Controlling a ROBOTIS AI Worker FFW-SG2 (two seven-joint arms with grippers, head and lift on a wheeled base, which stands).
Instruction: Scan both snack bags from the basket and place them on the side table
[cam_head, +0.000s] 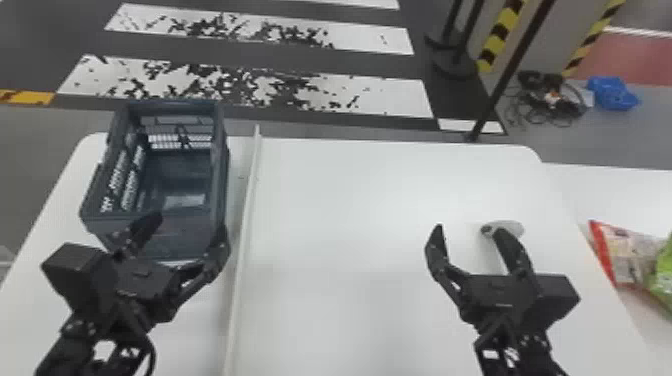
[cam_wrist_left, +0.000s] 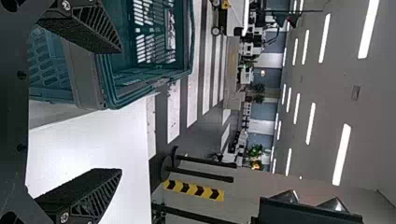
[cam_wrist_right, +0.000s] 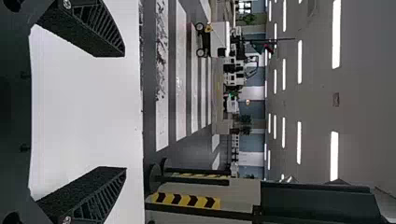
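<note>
Two bags (cam_head: 631, 254), tables (cam_head: 345, 200), tools (cam_head: 466, 228); one basket (cam_head: 221, 170)

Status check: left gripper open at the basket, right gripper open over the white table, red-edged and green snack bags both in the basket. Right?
Bags are wrong: the head view shows the red-edged bag and green bag on the side table, outside the basket. Rest holds: left gripper and right gripper open, placed as you said.
</note>
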